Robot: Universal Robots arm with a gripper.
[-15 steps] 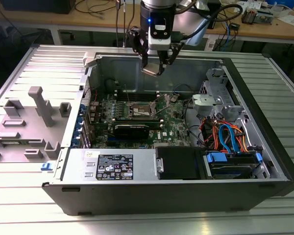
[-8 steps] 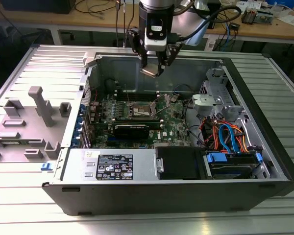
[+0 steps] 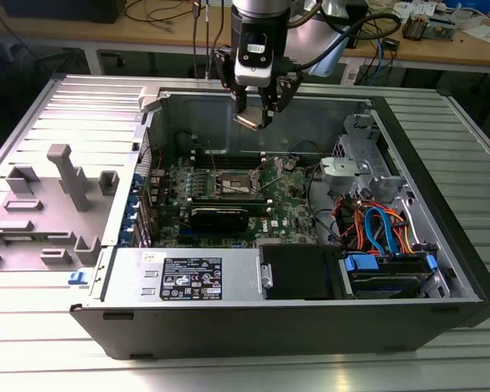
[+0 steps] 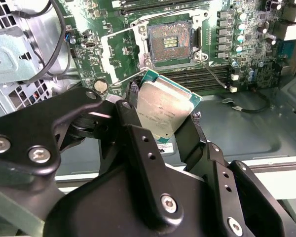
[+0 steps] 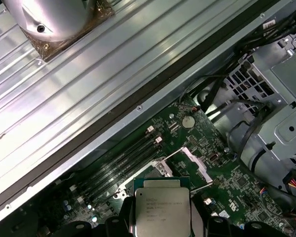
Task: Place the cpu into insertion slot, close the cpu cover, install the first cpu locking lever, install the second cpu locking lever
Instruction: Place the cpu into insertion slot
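Item: cpu (image 4: pixel 164 109), gripped at its edges between the fingers (image 4: pixel 137 140), held well above the uncovered insertion slot (image 4: pixel 170 42); risk: any tilt or offset at seating would probably bend socket contacts.

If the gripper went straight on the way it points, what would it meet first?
The way looks free; the cpu held in the gripper would likely meet the motherboard at or near the insertion slot, though depth is unclear.

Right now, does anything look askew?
The cpu, clamped in the gripper above the case, looks turned out of square with the open slot. Nothing looks damaged.
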